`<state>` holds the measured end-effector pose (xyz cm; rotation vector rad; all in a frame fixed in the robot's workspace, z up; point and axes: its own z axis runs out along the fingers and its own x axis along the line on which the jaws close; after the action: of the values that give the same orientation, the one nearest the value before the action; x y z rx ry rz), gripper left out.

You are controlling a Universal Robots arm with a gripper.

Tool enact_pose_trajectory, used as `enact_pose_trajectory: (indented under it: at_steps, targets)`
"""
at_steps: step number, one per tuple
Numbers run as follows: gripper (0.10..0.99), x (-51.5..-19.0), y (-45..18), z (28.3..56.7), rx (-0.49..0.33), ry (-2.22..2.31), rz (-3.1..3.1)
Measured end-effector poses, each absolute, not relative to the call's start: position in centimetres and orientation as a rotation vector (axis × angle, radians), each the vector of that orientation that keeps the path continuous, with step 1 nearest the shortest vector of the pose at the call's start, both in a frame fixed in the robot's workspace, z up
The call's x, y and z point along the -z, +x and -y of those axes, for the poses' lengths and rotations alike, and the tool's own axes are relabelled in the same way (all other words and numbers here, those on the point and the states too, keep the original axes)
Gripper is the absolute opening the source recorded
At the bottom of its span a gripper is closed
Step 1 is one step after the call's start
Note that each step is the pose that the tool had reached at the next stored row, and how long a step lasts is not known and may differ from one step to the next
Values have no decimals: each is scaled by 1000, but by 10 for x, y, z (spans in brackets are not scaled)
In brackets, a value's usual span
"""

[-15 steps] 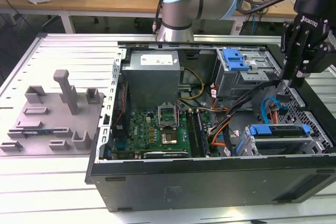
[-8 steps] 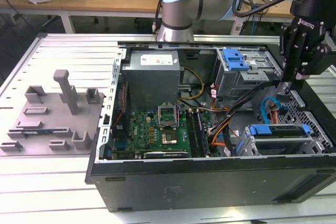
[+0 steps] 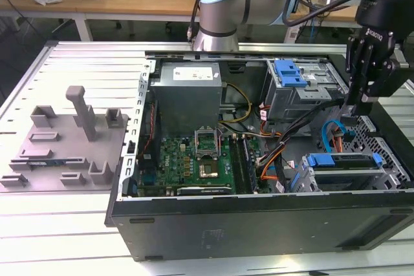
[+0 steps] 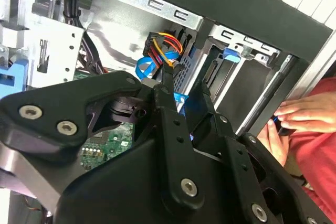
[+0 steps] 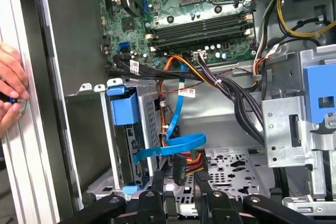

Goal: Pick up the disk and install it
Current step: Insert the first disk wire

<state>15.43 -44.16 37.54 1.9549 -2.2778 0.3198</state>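
The disk [image 3: 342, 159] sits slid into the drive cage at the case's near right corner in the exterior view. Its long blue rail shows there, and its silver face is hidden. Its blue end [image 5: 123, 111] shows at the cage mouth in the first wrist view, and the blue end [image 4: 231, 53] also appears in the second wrist view. My gripper [image 3: 358, 109] hangs above the case's right side, just beyond the cage. Its fingers [image 5: 157, 182] stand a little apart with nothing between them, and a bundle of coloured power wires [image 5: 186, 163] lies beneath.
A person's hand [image 5: 10, 95] holds a small thing at the table's edge beyond the case, with a red sleeve [image 4: 320, 156] behind. A blue flat cable [image 5: 168, 148], the motherboard [image 3: 194, 159], another cage with a blue latch [image 3: 289, 74] and a grey fixture [image 3: 65, 140] on the exterior view's left surround the work.
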Motion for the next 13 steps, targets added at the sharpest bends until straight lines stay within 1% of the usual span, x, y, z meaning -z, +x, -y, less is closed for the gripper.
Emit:
enact_pose_trajectory:
  at_steps: [9,13]
  targets:
    - [361,-363,154,441,-336,1881,2314]
    - [361,-356,155,435,-340,1879,2312]
